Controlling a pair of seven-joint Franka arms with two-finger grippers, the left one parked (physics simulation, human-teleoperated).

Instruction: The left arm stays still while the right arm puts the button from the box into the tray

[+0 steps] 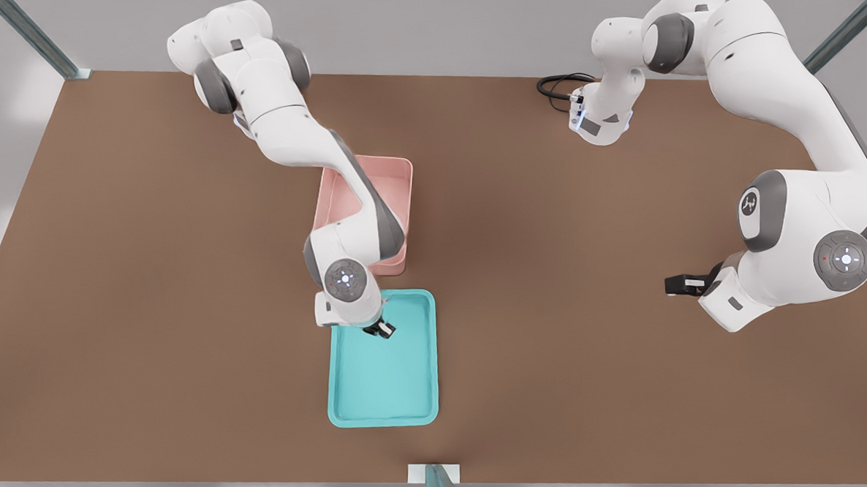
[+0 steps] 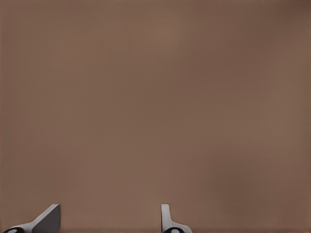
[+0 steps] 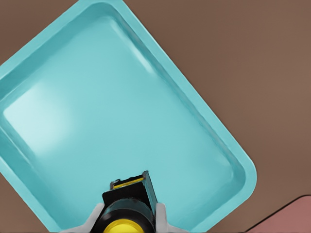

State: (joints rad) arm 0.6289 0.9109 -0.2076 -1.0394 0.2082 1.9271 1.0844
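While the gripper (image 1: 380,330) hangs over the tray (image 1: 411,411) at the end nearest the box (image 1: 401,191), its fingers are clamped on the button (image 3: 125,213), carried above the turquoise floor. I'd lower it straight down before letting go, so it doesn't bounce or roll. Bare tray floor stretches ahead; the near rim is closest.

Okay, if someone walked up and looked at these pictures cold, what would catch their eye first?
Probably the turquoise tray near the table's front edge, with the pale pink box just behind it, both bright against the brown table. Next, the gripper over the tray's end nearest the box, shut on the button, whose yellow cap shows in the right wrist view.
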